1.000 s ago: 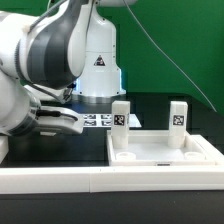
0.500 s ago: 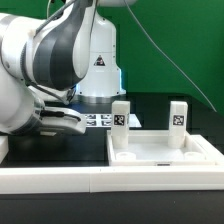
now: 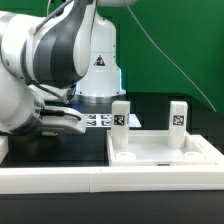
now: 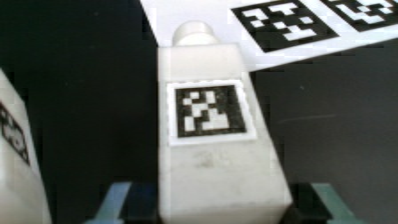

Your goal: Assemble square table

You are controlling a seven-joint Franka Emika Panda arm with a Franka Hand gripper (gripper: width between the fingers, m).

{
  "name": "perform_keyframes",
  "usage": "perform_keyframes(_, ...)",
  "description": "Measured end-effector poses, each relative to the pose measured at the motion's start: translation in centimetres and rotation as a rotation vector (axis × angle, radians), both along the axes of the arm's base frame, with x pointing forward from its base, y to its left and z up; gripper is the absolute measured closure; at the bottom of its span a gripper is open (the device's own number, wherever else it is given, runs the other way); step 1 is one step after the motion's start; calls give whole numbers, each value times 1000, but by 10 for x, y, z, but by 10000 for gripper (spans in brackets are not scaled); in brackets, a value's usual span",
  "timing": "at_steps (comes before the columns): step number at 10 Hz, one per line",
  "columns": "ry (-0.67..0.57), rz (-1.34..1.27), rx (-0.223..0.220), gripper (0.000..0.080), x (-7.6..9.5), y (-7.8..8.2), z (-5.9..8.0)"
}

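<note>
A white table leg (image 4: 214, 120) with a black-and-white tag lies on the black table, lengthwise between my gripper's (image 4: 222, 205) jaws. A dark finger pad shows on each side against the leg, so the gripper is closed on it. In the exterior view the gripper (image 3: 66, 122) is low at the exterior view's left. The square tabletop (image 3: 165, 152) lies at the exterior view's right. Two legs (image 3: 121, 118) (image 3: 178, 116) stand upright at its far corners.
The marker board (image 4: 302, 25) (image 3: 98, 120) lies just beyond the leg's far end. Another white tagged part (image 4: 11, 130) shows at the edge of the wrist view. A long white rail (image 3: 60, 180) borders the table's front. The robot base (image 3: 100, 70) stands behind.
In the exterior view the arm has barely shifted. The tabletop and its two upright legs stand as before.
</note>
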State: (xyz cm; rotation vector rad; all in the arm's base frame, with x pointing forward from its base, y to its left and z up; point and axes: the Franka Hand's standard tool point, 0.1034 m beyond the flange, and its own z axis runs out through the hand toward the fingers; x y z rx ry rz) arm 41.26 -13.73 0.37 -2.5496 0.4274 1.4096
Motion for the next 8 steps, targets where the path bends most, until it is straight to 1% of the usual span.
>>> perform_keyframes(1,-18,29,8,509,7,0,3)
perform_keyframes(2,-43,81,20,509,18,1,11)
perform_keyframes(3,-61,101,29,509,29,4,19)
perform_keyframes(4,-62,108,38,509,42,8,33)
perform_keyframes(5,-72,113,38,509,53,9,43)
perform_keyframes(6,-89,117,34,509,59,9,46)
perform_keyframes(8,-119,119,20,509,62,6,41)
